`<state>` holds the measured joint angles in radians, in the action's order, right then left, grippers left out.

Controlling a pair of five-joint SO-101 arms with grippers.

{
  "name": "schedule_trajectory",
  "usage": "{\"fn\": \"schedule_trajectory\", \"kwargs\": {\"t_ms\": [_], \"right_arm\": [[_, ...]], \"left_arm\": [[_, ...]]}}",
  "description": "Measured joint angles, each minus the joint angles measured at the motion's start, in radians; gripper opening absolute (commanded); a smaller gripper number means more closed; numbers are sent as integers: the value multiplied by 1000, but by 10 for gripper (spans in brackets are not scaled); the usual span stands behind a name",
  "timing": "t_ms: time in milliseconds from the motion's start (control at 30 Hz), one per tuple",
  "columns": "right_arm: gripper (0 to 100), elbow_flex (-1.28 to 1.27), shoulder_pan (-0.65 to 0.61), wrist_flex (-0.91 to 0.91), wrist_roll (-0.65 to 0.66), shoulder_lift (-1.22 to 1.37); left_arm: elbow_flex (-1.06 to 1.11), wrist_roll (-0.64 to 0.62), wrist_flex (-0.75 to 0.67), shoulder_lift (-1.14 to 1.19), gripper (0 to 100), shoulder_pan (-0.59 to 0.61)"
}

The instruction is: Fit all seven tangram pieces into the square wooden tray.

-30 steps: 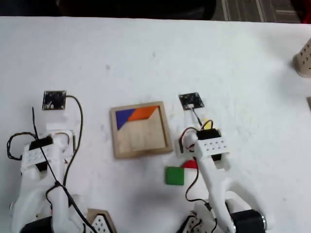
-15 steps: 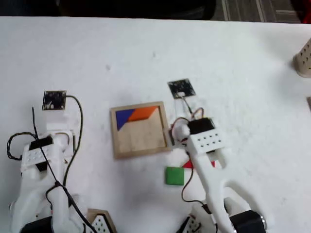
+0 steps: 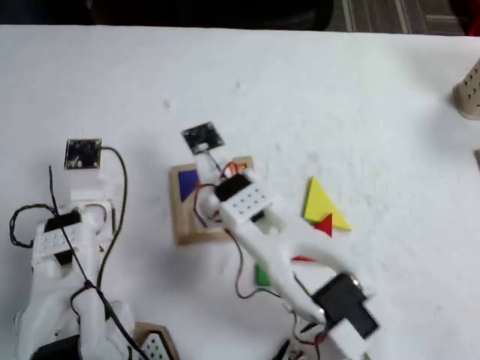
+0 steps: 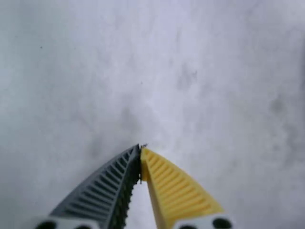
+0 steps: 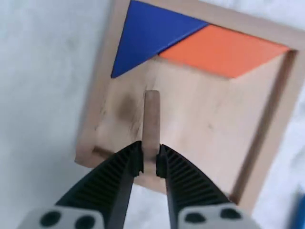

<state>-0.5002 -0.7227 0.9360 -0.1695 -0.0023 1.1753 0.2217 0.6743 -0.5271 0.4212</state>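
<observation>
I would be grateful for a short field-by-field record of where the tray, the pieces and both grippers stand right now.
tray: on the table, below the right gripper
in tray: blue triangle and orange piece, touching, along one side
right gripper: shut on a tan piece, held edge-on over the tray's bare floor
left gripper: shut, over bare table
loose on table: yellow triangle; red triangle at its edge; green square, partly covered by the right arm

Robotics test bench, white-covered table point(image 3: 360, 82)
</observation>
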Motion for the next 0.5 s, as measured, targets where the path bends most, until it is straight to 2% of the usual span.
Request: {"fn": "schedule_trajectory", "kwargs": {"t_ms": [267,500], "right_arm": [[195,68,-11,-43,-3,153],[209,149,-8,107,5,147]], "left_arm": [[0,0,0,0,20,0],[0,0,0,0,20,0]]}}
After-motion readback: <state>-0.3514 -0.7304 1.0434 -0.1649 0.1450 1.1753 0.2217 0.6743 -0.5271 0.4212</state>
